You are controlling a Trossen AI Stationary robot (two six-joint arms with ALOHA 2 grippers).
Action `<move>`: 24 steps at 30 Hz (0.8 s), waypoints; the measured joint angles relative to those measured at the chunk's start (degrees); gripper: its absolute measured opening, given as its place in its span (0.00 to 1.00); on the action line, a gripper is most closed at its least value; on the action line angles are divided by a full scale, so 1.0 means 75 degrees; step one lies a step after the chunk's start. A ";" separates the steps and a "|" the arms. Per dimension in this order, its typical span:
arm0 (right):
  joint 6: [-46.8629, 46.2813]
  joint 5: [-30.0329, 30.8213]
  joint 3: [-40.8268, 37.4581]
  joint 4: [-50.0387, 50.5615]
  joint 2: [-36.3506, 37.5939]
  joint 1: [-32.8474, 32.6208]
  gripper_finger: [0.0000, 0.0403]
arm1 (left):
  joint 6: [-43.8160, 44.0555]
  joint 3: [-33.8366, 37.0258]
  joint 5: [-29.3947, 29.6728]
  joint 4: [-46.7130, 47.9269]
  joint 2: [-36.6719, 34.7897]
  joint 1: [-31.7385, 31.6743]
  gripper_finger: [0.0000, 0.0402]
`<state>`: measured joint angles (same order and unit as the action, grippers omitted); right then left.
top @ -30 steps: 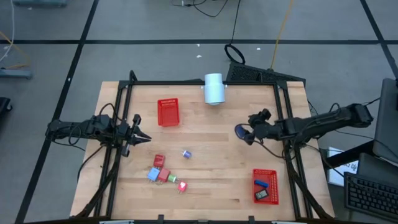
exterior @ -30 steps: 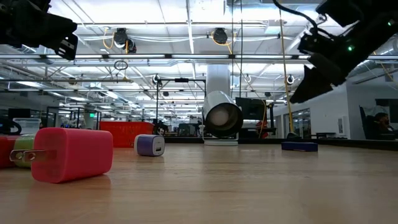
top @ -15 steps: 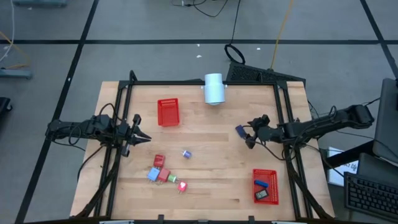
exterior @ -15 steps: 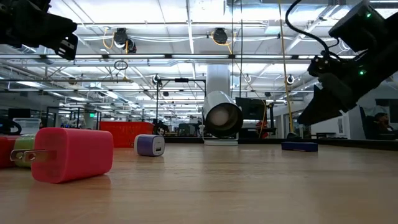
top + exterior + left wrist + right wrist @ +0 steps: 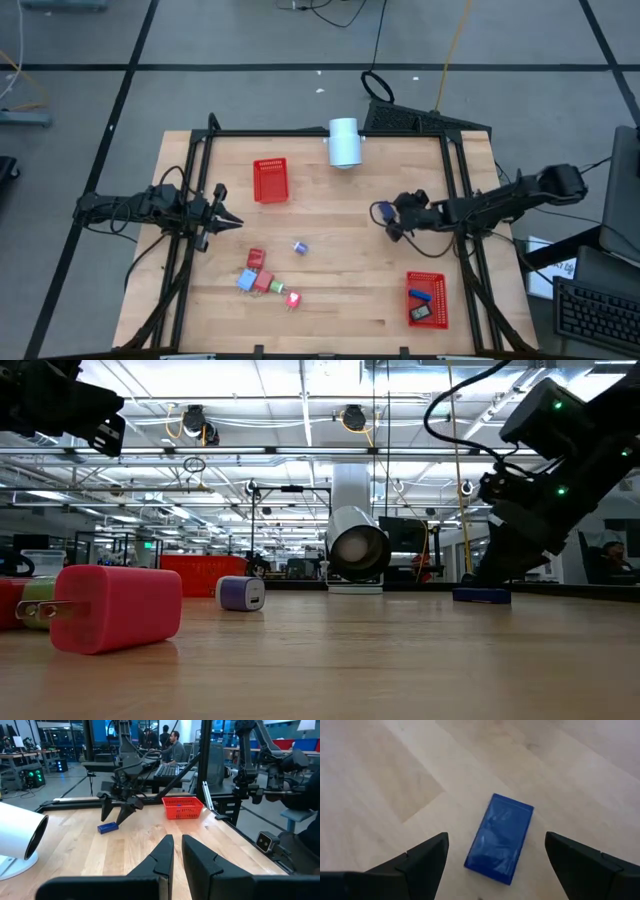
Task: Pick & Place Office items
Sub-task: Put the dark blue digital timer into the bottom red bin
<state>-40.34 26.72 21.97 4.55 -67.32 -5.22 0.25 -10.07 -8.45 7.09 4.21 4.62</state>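
Pale wooden tabletop (image 5: 340,260) carries everything, framed by black rails. Right claw (image 5: 495,855) hangs spread wide just above a flat dark blue rectangular piece (image 5: 500,839), which lies flat on the wood between the two dark fingers (image 5: 417,862), touching neither. From above, that blue piece (image 5: 381,211) sits right of the tabletop's middle, at the tip of the right claw (image 5: 390,222). In the left wrist view the piece (image 5: 107,827) lies just beneath the claw (image 5: 119,809).

Left claw (image 5: 230,222) waits at the left edge, its fingers pressed together and holding nothing.

Near the front left lie a red plug-in block (image 5: 256,259), a light blue block (image 5: 245,281), another red block (image 5: 291,298) and a tiny bluish-white cube (image 5: 300,247). One red mesh rectangular basket (image 5: 270,180) stands rear left; another (image 5: 427,299) at front right holds a blue piece (image 5: 420,295) and a black piece (image 5: 421,313).
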 joint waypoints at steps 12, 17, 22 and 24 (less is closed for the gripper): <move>-0.0466 -0.0519 0.0264 0.0009 -0.0938 0.0444 0.80 | 0.0000 0.0000 -0.0003 -0.0003 -0.0001 0.0003 0.10; -0.0469 -0.0519 0.0264 -0.0005 -0.0958 0.0447 0.79 | 0.0001 0.0000 0.0000 -0.0003 -0.0001 0.0002 0.10; -0.0452 -0.0508 0.0261 0.0020 -0.0961 0.0450 0.73 | 0.0000 0.0000 -0.0002 -0.0003 0.0000 0.0001 0.10; -0.0402 -0.0503 0.0255 0.0029 -0.0964 0.0450 0.69 | 0.0000 0.0000 0.0000 -0.0004 -0.0001 0.0003 0.10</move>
<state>-43.35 22.95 23.88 4.77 -74.54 -1.85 0.25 -10.07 -8.45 7.06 4.21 4.64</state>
